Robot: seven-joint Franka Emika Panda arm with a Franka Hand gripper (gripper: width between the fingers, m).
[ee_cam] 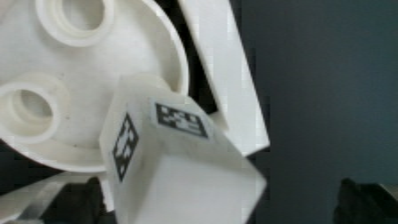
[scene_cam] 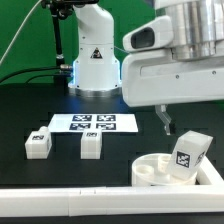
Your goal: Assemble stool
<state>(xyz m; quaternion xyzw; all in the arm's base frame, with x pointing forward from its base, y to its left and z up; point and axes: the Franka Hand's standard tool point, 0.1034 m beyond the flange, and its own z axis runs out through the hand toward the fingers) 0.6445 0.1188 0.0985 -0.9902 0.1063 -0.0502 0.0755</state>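
Observation:
The round white seat [scene_cam: 150, 170] lies at the front on the exterior view's right, pressed into the corner of the white bar. A white leg [scene_cam: 188, 152] with a tag stands tilted on the seat. My gripper [scene_cam: 180, 128] hangs just above it, with one dark finger [scene_cam: 165, 122] showing. In the wrist view the leg [ee_cam: 178, 170] lies between my fingers over the seat [ee_cam: 71, 70]. My gripper [ee_cam: 205, 205] is open, with a dark gap between the leg and one finger [ee_cam: 368, 200]. Two more legs [scene_cam: 38, 145] [scene_cam: 91, 145] stand on the table.
The marker board [scene_cam: 92, 123] lies flat behind the two loose legs. The long white L-shaped bar [scene_cam: 70, 192] runs along the front edge and up beside the seat; it also shows in the wrist view [ee_cam: 222, 70]. The robot base [scene_cam: 95, 55] stands at the back.

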